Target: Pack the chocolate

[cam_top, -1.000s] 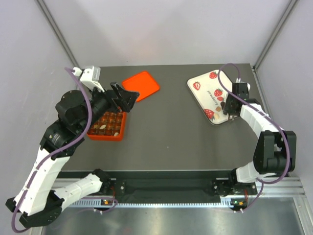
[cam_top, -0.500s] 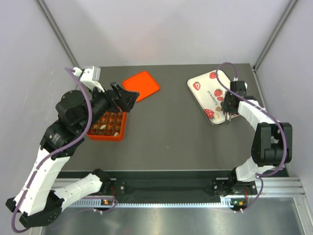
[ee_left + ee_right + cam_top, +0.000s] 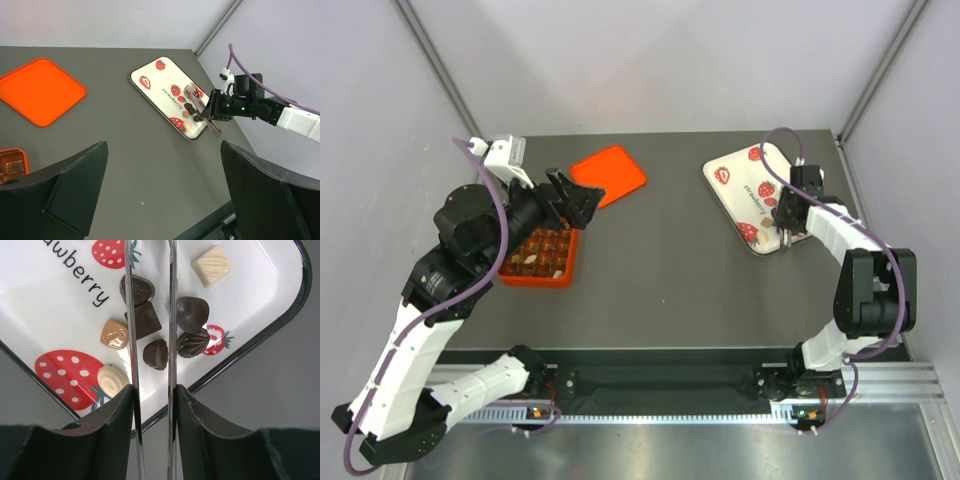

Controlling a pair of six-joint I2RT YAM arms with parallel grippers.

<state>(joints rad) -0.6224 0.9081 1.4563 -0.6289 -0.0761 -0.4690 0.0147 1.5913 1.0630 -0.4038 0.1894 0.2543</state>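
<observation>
The chocolate [image 3: 156, 354] is a cluster of dark, caramel and cream pieces on the near corner of a white strawberry-print tray [image 3: 60, 315]. My right gripper [image 3: 152, 390] is shut on a pair of metal tongs [image 3: 172, 315], low over the tray [image 3: 740, 185]. The two blades straddle two dark pieces, with a gap left between them. My left gripper [image 3: 164, 150] hangs open and empty above the orange-red compartment box [image 3: 542, 255], which holds several pieces.
An orange lid [image 3: 610, 175] lies flat at the back, left of centre. The tray's dark rim [image 3: 280, 325] runs just behind the tongs' tips. Grey walls close in the dark table [image 3: 670, 270] on three sides.
My right wrist has shifted a little farther over the tray and the tongs' blades have drawn slightly closer. The left arm has not moved.
</observation>
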